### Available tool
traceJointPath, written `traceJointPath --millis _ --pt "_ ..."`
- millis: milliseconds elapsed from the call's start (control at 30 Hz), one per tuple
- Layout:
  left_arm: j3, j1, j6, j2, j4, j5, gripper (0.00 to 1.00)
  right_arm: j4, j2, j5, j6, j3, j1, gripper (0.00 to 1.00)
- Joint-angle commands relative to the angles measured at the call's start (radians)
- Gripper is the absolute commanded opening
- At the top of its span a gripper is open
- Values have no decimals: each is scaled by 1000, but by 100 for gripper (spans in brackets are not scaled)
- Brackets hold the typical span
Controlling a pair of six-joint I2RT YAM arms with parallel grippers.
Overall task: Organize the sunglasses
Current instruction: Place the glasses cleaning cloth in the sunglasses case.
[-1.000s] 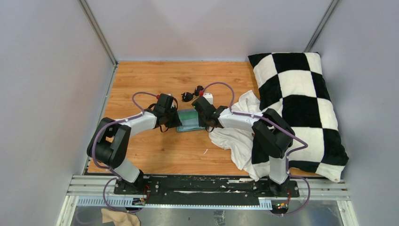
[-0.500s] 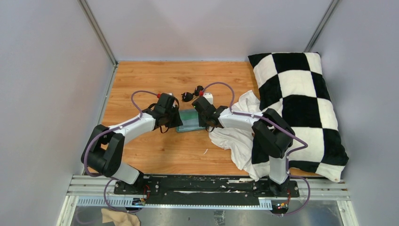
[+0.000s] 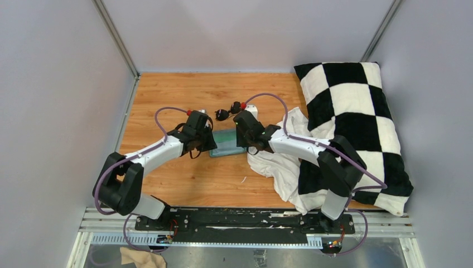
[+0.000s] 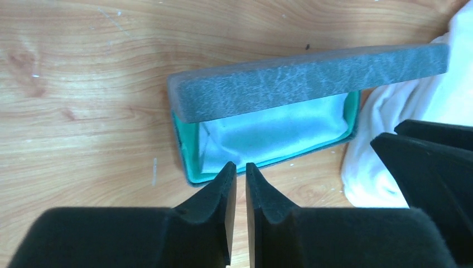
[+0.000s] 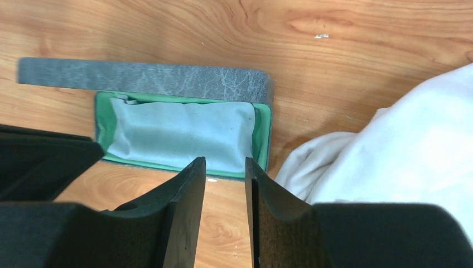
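Right arm's elbow has swung outward since the earlier view; you have its pincer (image 5: 225,162) narrowly parted on nothing, and the left pincer (image 4: 240,167) all but pressed together, likewise empty. Case (image 5: 184,134): open just ahead of both tips, lid raised, holding only a pale cloth (image 5: 178,139), while the sunglasses (image 3: 223,115) lie beyond both pincers, past the lid. Hazard, likely: nudge the lid and it drops shut, or the case skids.

Overhead view: I note bright, even, diffuse light; only faint soft shadows on orange-brown wooden tabletop (image 3: 167,95). Wrist views: wood grain sharp, black padded fingers (image 4: 206,212) near lens soft-edged. Crumpled white cloth (image 5: 401,139) nearly blown out.
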Motion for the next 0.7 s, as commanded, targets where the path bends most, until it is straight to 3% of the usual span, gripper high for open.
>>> traceJointPath --millis 0,133,233,500,667 --pt "-31 -21 -25 15 103 -2 15 -2 -63 27 2 -43 -12 34" --pt "-63 -31 -46 50 198 6 11 -2 -77 25 13 -67 -13 15" --pt "-58 -33 -45 107 207 12 9 -1 -86 21 20 -85 -13 9" --pt "-65 -38 -34 157 211 17 8 -7 -125 37 19 -112 -13 9" --pt "-8 -56 1 47 104 -19 18 -14 -163 53 15 -118 -12 9"
